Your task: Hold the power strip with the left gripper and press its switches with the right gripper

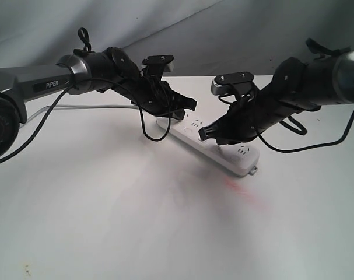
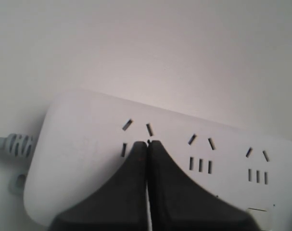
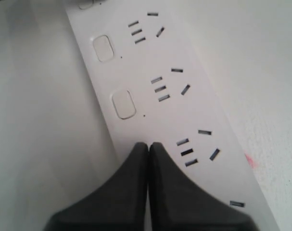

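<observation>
The white power strip (image 1: 191, 133) lies slanted on the table, its grey cord (image 1: 95, 107) running off to the left. My left gripper (image 1: 188, 107), on the PIPER arm, is shut and rests tip-down on the strip's cord end; in the left wrist view its tips (image 2: 148, 143) sit on the first socket group of the power strip (image 2: 222, 149). My right gripper (image 1: 207, 133) is shut too, tips down on the strip's middle. In the right wrist view its tips (image 3: 148, 145) stand on the strip (image 3: 194, 110) in line with the row of switches (image 3: 123, 104), covering that spot.
A white table (image 1: 136, 216) carries a faint red mark (image 1: 241, 189) beside the strip's near end. A grey cloth backdrop (image 1: 223, 29) hangs behind. Black cables (image 1: 293, 146) loop under both arms.
</observation>
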Motion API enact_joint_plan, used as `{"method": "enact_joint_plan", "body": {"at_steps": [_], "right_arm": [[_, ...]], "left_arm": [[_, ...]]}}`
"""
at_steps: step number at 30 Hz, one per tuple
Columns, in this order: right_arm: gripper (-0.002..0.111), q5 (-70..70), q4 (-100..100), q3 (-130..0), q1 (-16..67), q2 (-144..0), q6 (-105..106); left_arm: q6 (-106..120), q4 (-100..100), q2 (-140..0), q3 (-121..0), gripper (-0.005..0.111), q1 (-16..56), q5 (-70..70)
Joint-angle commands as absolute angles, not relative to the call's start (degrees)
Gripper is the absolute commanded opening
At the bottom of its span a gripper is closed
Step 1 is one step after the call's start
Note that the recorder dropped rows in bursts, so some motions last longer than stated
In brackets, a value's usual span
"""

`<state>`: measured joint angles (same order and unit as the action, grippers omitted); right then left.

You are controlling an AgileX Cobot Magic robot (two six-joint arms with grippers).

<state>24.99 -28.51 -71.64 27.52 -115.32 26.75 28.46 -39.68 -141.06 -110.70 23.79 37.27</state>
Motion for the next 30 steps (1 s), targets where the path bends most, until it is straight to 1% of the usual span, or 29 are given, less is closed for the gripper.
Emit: {"method": "enact_joint_plan", "body": {"at_steps": [1, 30], "right_arm": [[0.0, 25.09, -28.78, -71.4, 27.72, -114.46, 26.92], [0.0, 26.33, -25.06, -71.4, 28.76, -114.46, 25.44]], "left_arm": [[28.53, -40.1, -141.23, -110.9, 0.0, 23.95, 36.89], [28.5, -40.1, -141.23, -110.79, 0.0, 23.95, 36.89]]}}
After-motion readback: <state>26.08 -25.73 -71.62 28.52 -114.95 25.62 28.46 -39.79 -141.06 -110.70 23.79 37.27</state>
